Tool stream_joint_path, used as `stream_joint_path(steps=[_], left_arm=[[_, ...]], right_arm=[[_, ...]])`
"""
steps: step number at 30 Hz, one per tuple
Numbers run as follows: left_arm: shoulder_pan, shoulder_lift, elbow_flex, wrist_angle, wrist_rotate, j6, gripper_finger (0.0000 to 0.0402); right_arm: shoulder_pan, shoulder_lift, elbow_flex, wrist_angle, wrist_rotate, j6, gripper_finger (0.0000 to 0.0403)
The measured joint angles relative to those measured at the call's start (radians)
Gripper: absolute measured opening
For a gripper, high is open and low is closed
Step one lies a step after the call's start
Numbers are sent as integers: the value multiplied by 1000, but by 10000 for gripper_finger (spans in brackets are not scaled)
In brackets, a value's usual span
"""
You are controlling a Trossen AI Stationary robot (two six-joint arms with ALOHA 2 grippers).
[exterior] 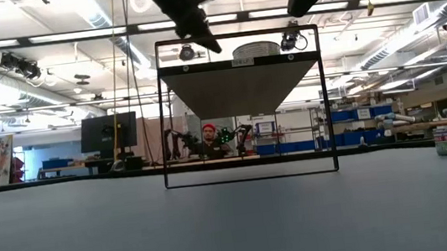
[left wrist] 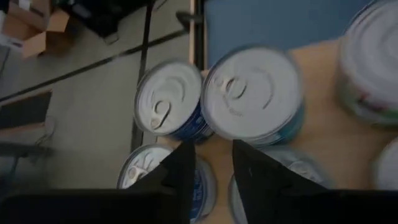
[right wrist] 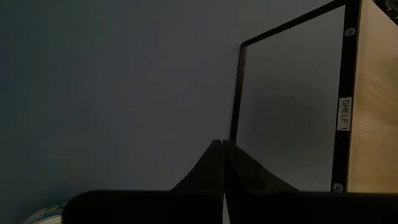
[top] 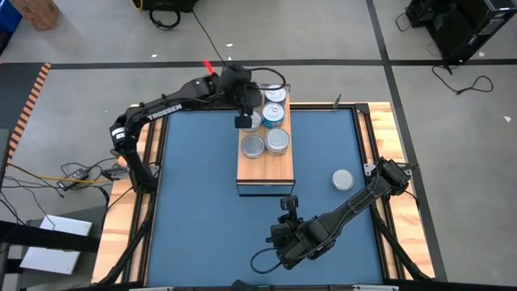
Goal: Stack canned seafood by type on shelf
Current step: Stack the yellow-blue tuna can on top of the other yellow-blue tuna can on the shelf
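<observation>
The left gripper (top: 243, 121) hangs over the far end of the shelf (top: 266, 171), fingers (left wrist: 180, 171) parted with nothing between them; just beyond its tips sit two tins (left wrist: 252, 94), while two more below the fingers are half hidden; a further tin is cut off at the picture's edge. From above, the arm covers part of the tin cluster (top: 275, 141), so an exact count escapes me. The right gripper (top: 288, 204) rests near the shelf's near end, fingers pressed together, empty; two tins stand on the blue mat (top: 194, 202).
</observation>
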Motion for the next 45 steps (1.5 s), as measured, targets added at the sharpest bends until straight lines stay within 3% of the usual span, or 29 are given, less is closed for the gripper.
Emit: stream_joint_path(steps=[7,15,26,36,45], left_arm=[[-14,-79,-99,65,114,-41,59],[-89,-255,-425,388,121,-52,21],[-308,-512,-733,569,106,-163,18],[-581,-633,-952,722,-37,-218,18],[-805,-629,-1088,848,-170,-291,18]], right_arm=[[6,0,0,2,8,-1,4],[14,0,0,12,17,-1,2],[-35,0,-90,178,-155,-83,0],[6,-51,-92,74,-304,54,0],[98,-76,-171,14,-448,349,0]])
